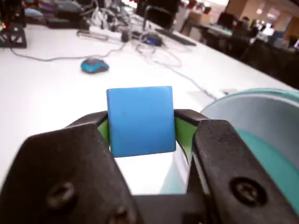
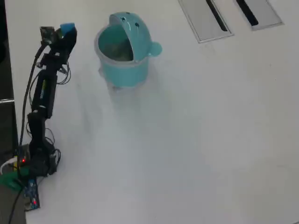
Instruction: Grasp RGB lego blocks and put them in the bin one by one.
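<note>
My gripper is shut on the blue lego block, held between its green-lined black jaws, raised above the table. In the overhead view the gripper with the blue block is at the top left, to the left of the round teal bin. The bin's domed lid with two dark dots is tipped back and its mouth is open. In the wrist view the bin's rim shows at the right. The red and green blocks are not in view.
Two flat grey slotted panels lie at the top right in the overhead view. The arm's base and cables are at the left edge. In the wrist view a blue mouse, cables and desk clutter lie far across the white table.
</note>
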